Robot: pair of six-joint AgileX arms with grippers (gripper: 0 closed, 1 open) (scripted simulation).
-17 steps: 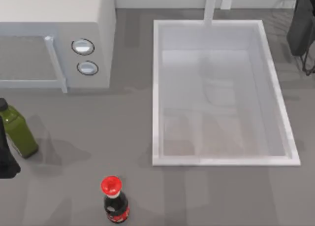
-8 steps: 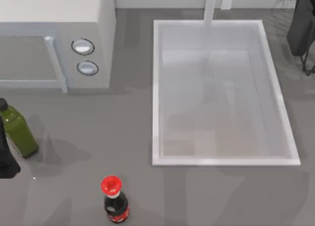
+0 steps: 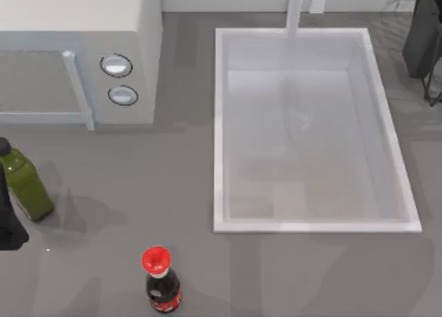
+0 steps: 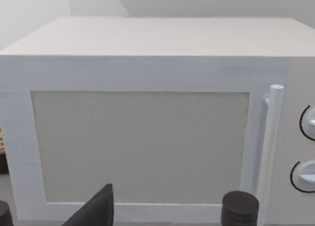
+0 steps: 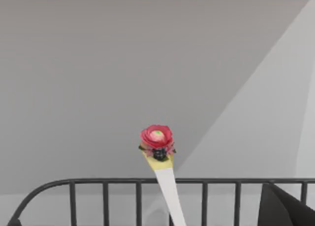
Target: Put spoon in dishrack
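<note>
A grey tabletop [image 3: 173,193] carries a white microwave [image 3: 76,54], a white sink basin [image 3: 219,123], a green bottle [image 3: 24,182] and a red-capped dark bottle [image 3: 161,282]. In the right wrist view the spoon [image 5: 160,159] stands nearly upright, red head uppermost, its white handle running down past the wire bars of the dishrack [image 5: 106,199], which also appears at the top view's far right edge [image 3: 431,61]. The right pincer's opening cannot be told; a dark finger [image 5: 285,206] shows beside the rack. The spoon judges light, stiff, thin and liable to pivot; grip the handle's flat midsection. The left pincer [image 3: 8,227] sits parked at the table's left edge; its opening cannot be told.
</note>
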